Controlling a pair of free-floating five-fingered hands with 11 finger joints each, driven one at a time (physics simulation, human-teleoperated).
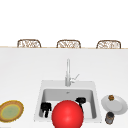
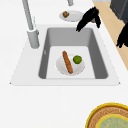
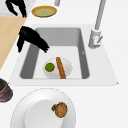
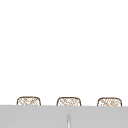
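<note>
A white plate (image 2: pixel 76 69) (image 3: pixel 68 65) lies on the floor of the sink (image 1: pixel 67 93). On it are a long orange-brown stick of food (image 2: pixel 67 62) (image 3: pixel 60 68) and a green lime (image 2: pixel 77 59) (image 3: pixel 49 67). My right hand (image 1: pixel 80 100) (image 2: pixel 87 18) (image 3: pixel 31 38) hangs open over the basin's right front corner, fingers slanting down toward the plate, touching nothing. My left hand (image 1: pixel 45 108) (image 2: pixel 123 35) (image 3: pixel 16 7) floats open and empty by the sink's left front. A large red sphere (image 1: pixel 67 113) in the front view hides the basin's middle.
The faucet (image 1: pixel 68 72) rises behind the sink. A white plate (image 1: pixel 119 105) (image 3: pixel 37 110) with a brown lump (image 1: pixel 111 97) (image 3: pixel 60 109) and a dark jar (image 1: pixel 109 117) stand on the right. A yellow-rimmed plate (image 1: pixel 11 110) (image 2: pixel 112 120) lies on the left. Chairs (image 1: pixel 28 43) line the counter's back.
</note>
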